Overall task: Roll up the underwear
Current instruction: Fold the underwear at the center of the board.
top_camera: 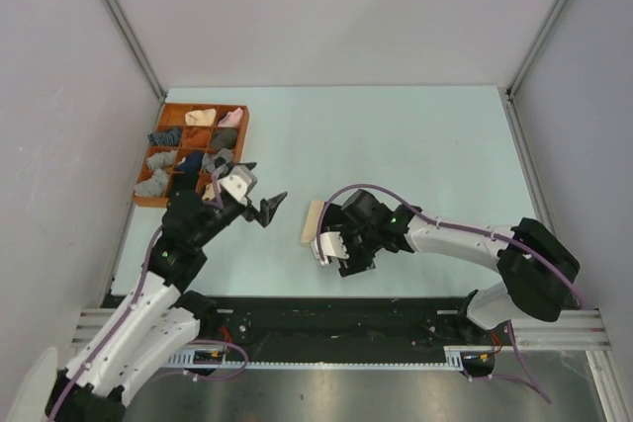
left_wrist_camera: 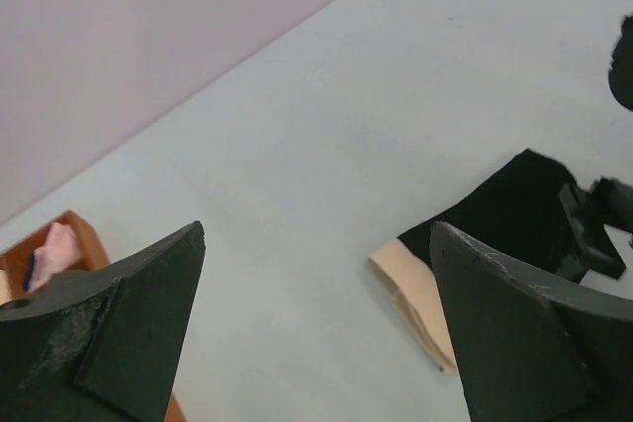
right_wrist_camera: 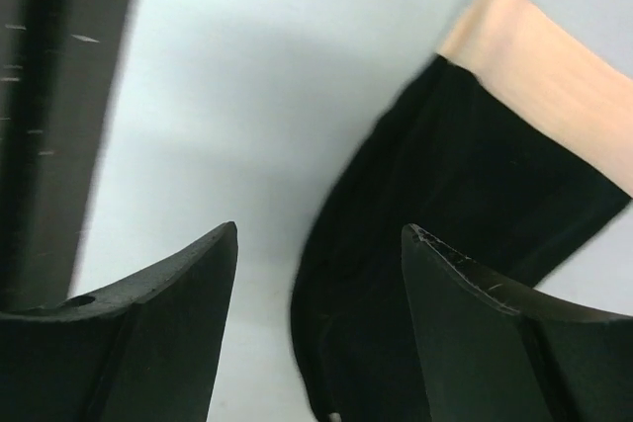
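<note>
From above, my right gripper [right_wrist_camera: 321,234] hides most of the underwear [left_wrist_camera: 514,205]; only its cream edge shows. It lies right of the tray [top_camera: 188,106], cream edge toward the tray, black length running away. Both jaws are spread, and my left gripper [left_wrist_camera: 318,234] holds nothing.

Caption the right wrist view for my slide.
Right gripper, fingers open, over the black soft fabric underwear with cream-beige edge on the pale table.

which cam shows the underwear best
Right wrist view: the underwear lies close, black body and cream band both plain. In the left wrist view the left gripper hides part; in the top view the right gripper covers most of it.
</note>
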